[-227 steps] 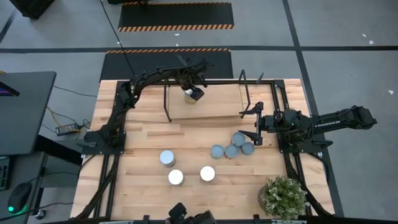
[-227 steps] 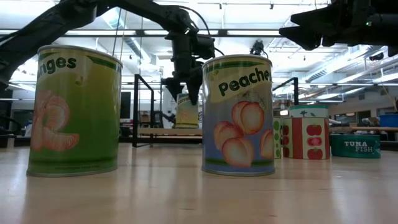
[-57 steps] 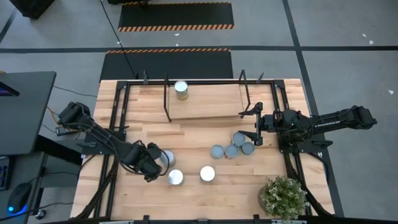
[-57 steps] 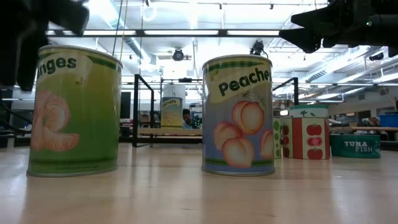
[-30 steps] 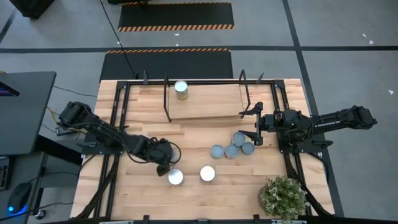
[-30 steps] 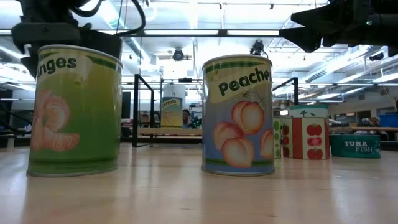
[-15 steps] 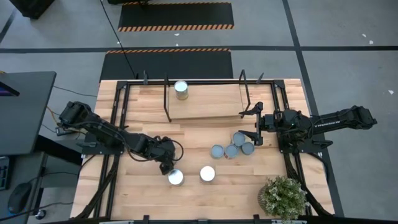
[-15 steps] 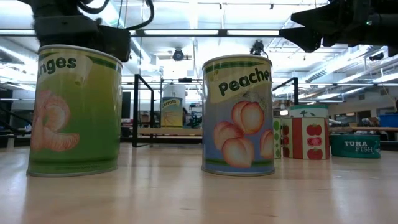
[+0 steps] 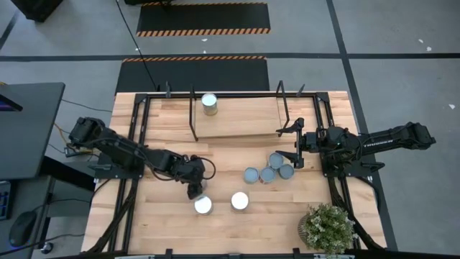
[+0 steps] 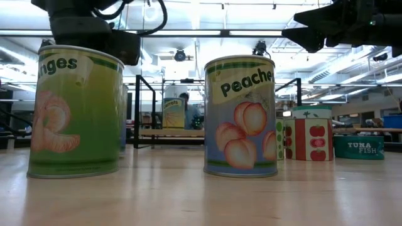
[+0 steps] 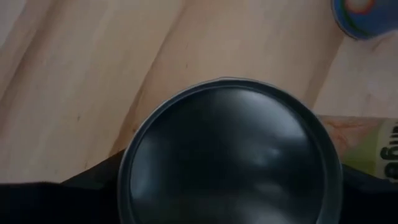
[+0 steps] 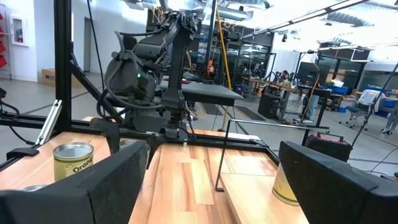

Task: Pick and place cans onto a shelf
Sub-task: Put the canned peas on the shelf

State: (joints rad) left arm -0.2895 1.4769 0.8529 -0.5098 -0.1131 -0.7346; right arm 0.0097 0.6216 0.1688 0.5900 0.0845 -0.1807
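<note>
Currently left gripper (image 9: 192,188) sits over grey-lidded can (image 11: 230,155) on tabletop (image 9: 223,219), beside mandarin-orange can (image 9: 203,205); centred above lid, whether gripping can unclear. Left fingers: cannot tell. One can (image 9: 209,103) stands on shelf (image 9: 241,122). Right gripper (image 9: 295,142) waits near clustered cans (image 9: 269,167), fingers apart, unloaded.

**Left wrist view: can top directly below camera**

A can (image 11: 230,155) with a dark round top fills the lower centre, seen from above. The gripper's dark fingers (image 11: 74,193) flank it at both sides. A light wooden table (image 11: 93,74) lies underneath. Two more cans show at the edge: a blue-topped can (image 11: 367,15) and an orange-labelled can (image 11: 373,146).
</note>
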